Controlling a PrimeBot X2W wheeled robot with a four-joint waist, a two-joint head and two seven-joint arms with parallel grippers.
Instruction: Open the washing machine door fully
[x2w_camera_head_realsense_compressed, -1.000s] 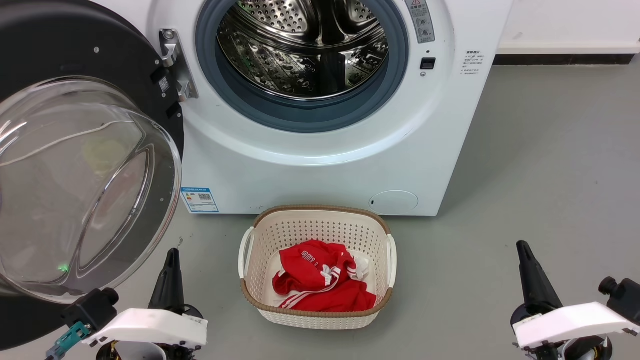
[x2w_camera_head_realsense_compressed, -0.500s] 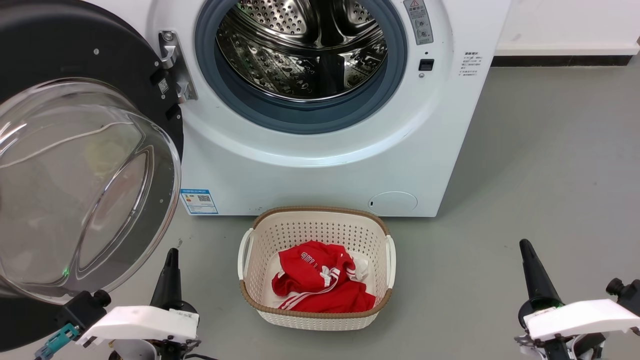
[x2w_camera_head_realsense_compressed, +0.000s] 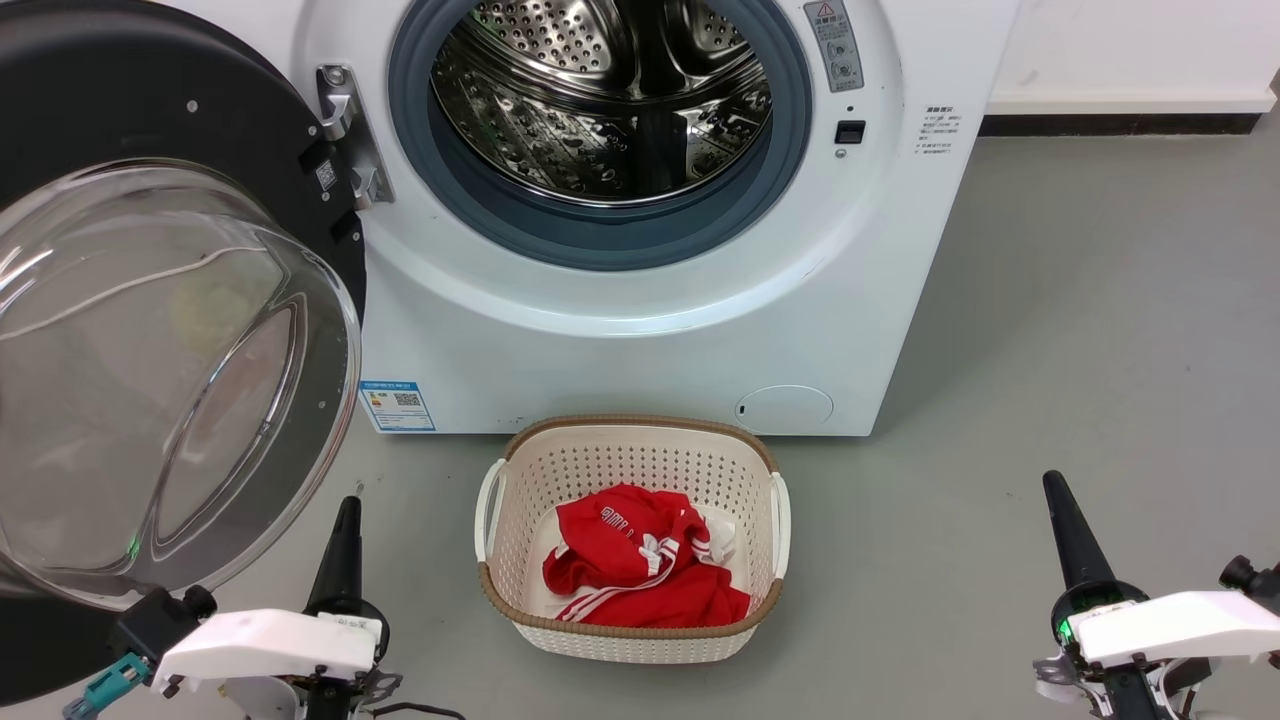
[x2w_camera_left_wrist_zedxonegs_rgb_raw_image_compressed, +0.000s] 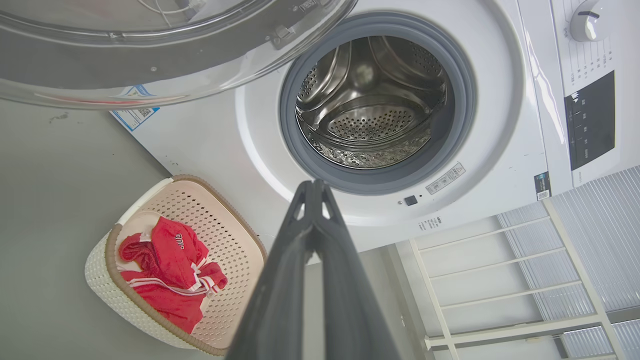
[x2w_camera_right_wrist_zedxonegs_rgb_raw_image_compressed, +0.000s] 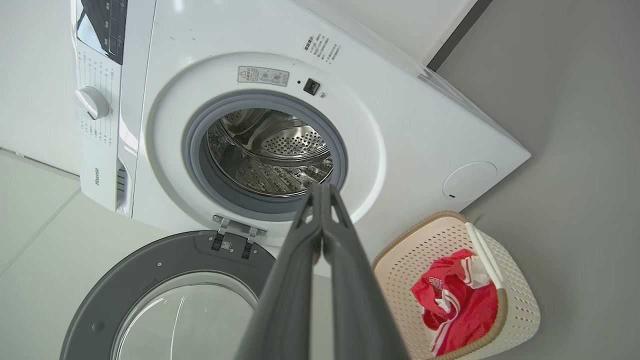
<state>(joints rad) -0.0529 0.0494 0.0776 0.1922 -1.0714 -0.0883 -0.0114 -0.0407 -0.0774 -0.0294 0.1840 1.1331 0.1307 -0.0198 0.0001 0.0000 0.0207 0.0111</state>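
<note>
1. One washing machine door (x2w_camera_head_realsense_compressed: 130, 100) is standing swung wide open at the far left. It is hanging from one hinge (x2w_camera_head_realsense_compressed: 345, 130) beside the opening, and its clear glass bowl (x2w_camera_head_realsense_compressed: 150, 380) is bulging toward the head camera.
2. One left hand (x2w_camera_head_realsense_compressed: 347, 505) is hovering near the door's lower rim (apart from it, as far as the head view tells). Its two fingers (x2w_camera_left_wrist_zedxonegs_rgb_raw_image_compressed: 285, 280) are pressing together and gripping nothing.
3. One washing machine (x2w_camera_head_realsense_compressed: 620, 350) is sitting on the grey floor (x2w_camera_head_realsense_compressed: 1080, 300), showing its steel drum (x2w_camera_head_realsense_compressed: 600, 90) inside the grey gasket (x2w_camera_head_realsense_compressed: 600, 240).
4. One cream basket (x2w_camera_head_realsense_compressed: 630, 425) is standing just in front of the machine, carrying one red garment (x2w_camera_head_realsense_compressed: 640, 575) with white stripes.
5. One right hand (x2w_camera_head_realsense_compressed: 1056, 485) is hovering at the far right, well apart from the basket. Its two fingers (x2w_camera_right_wrist_zedxonegs_rgb_raw_image_compressed: 290, 280) are lying closed against each other and holding nothing.
</note>
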